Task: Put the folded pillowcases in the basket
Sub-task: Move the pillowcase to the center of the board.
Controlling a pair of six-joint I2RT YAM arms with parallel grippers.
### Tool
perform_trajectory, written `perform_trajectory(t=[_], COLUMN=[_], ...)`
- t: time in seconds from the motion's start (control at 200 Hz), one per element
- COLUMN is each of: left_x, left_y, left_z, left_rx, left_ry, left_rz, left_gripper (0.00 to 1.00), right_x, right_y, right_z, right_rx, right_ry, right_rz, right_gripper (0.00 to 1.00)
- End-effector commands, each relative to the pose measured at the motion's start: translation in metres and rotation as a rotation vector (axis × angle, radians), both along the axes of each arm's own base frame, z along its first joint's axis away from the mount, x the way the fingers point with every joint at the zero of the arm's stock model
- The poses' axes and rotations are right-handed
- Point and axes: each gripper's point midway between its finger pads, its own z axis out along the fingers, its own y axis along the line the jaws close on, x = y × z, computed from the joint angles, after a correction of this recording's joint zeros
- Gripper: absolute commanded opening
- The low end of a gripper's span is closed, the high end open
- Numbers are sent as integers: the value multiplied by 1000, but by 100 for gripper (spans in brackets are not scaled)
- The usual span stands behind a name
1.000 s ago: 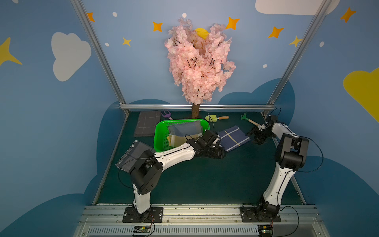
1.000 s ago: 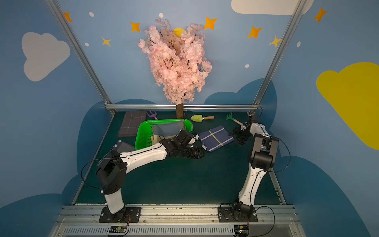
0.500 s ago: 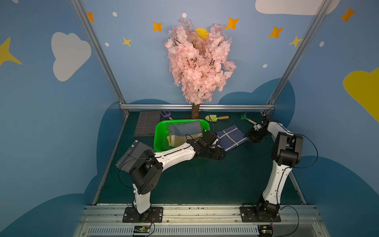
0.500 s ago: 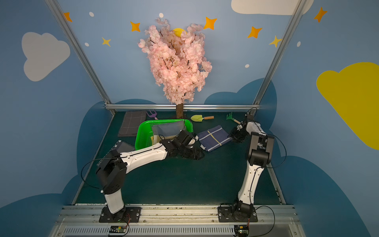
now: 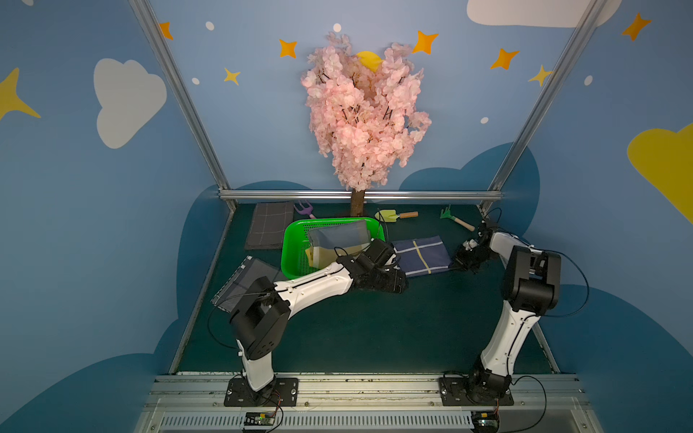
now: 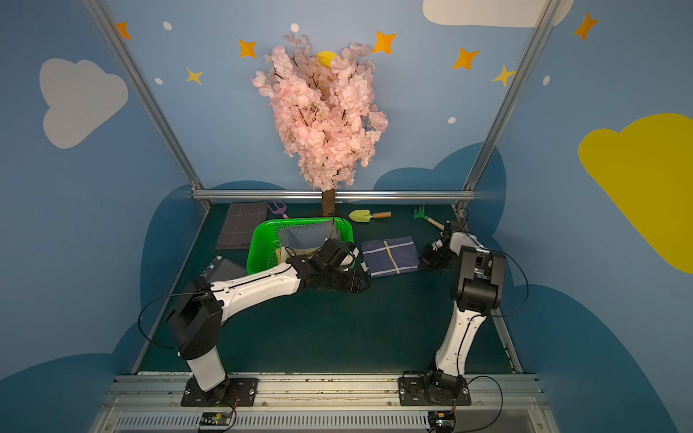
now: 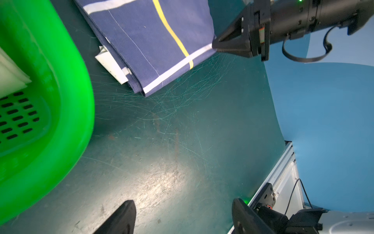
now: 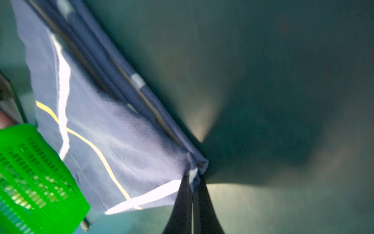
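One pillowcase (image 8: 121,150) corner inside right gripper (image 8: 193,181).

Soft, even light falls from above in both top views, which are sharp throughout; the pink tree (image 5: 363,120) is the brightest thing, and the dark green surface (image 5: 375,330) carries only faint, soft-edged shadows. The left wrist view is crisp, with a pale glare patch on the scratched surface and the basket (image 7: 81,101) glowing an oversaturated green. The right wrist view is smeared and soft: the pillowcase (image 8: 121,152) is blurred, and pale glare streaks flank a broad dark shadow beside the right tool (image 8: 193,180)
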Motion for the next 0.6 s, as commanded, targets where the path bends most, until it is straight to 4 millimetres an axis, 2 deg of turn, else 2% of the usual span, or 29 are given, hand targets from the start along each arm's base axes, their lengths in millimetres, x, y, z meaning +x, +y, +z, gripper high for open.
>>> perform_trajectory(t=[0.0,0.08,0.26,0.37,0.596], left_x=[-4,-9,-29,-38,-39], left_y=[10,14,27,25,12], left_z=[2,-6,-48,-69,-87], left_rx=[19,26,67,52,-34], left_ry=[-18,-5,69,111,138], left_rz=[5,4,19,42,86], left_gripper=[79,79,80,82,85], right_x=[-25,-47,-87,-105,-138], right_y=[7,15,33,41,49], right_z=[12,20,44,55,50], right_rx=[-34,-21,25,14,12], right_ry=[10,26,-10,-15,17], right_rz=[34,43,41,71,86], right_gripper=[0,0,0,0,0])
